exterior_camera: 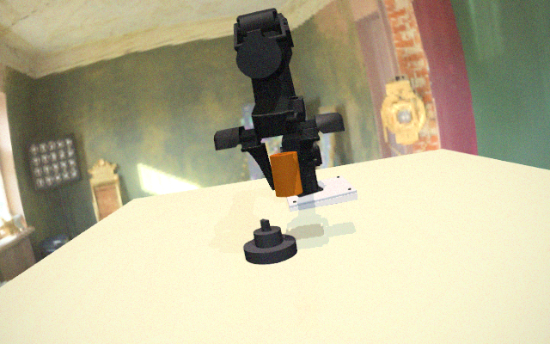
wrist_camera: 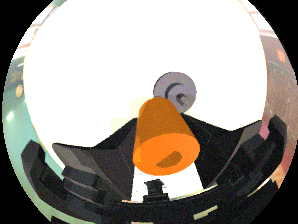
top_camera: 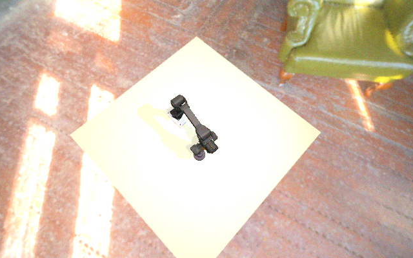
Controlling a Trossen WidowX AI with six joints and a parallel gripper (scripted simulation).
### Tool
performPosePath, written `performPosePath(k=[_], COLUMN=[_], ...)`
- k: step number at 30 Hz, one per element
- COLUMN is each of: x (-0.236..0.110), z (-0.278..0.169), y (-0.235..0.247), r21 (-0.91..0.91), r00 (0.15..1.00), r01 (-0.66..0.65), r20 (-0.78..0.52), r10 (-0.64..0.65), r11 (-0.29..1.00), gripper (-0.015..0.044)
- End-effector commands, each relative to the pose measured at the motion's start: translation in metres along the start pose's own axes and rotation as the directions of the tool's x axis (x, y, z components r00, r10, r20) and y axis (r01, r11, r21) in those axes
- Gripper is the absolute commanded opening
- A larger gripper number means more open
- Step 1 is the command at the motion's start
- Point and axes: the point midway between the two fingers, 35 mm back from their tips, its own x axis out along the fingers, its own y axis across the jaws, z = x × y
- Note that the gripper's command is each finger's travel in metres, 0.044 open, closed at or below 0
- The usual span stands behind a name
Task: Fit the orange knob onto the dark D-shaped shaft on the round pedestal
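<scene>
My gripper (exterior_camera: 287,182) (wrist_camera: 158,119) is shut on the orange knob (exterior_camera: 286,174) (wrist_camera: 164,136) (top_camera: 205,149) and holds it upright in the air. The round dark pedestal (exterior_camera: 270,249) (top_camera: 199,157) (wrist_camera: 166,84) stands on the cream table top, with the short dark shaft (exterior_camera: 265,224) (wrist_camera: 178,92) rising from its middle. In the exterior view the knob hangs well above the shaft and a little right of it. In the wrist view the pedestal shows just past the knob's far end. The knob's hole is out of sight on its underside.
The arm's white base plate (exterior_camera: 326,194) (top_camera: 177,119) lies on the cream table top (exterior_camera: 400,267) (top_camera: 235,106) behind the pedestal. A green armchair (top_camera: 348,42) stands on the brick floor beyond the table's far corner.
</scene>
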Motion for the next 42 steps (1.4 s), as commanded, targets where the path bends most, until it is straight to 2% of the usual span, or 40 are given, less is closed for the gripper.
performPosePath(k=[1, 11, 25, 42], x=[0.003, 0.009, 0.035, 0.035], z=[0.001, 0.0, 0.0, 0.001], y=[-0.013, -0.043, -0.043, -0.043], r21=[-0.007, -0.016, -0.016, -0.012], r00=[1.0, 1.0, 1.0, 1.0], r01=[-0.001, 0.005, 0.005, 0.005], r20=[0.002, 0.002, 0.002, 0.002], r10=[0.001, -0.005, -0.005, -0.005], r11=[1.0, 1.0, 1.0, 1.0], gripper=[0.0, 0.0, 0.0, 0.0])
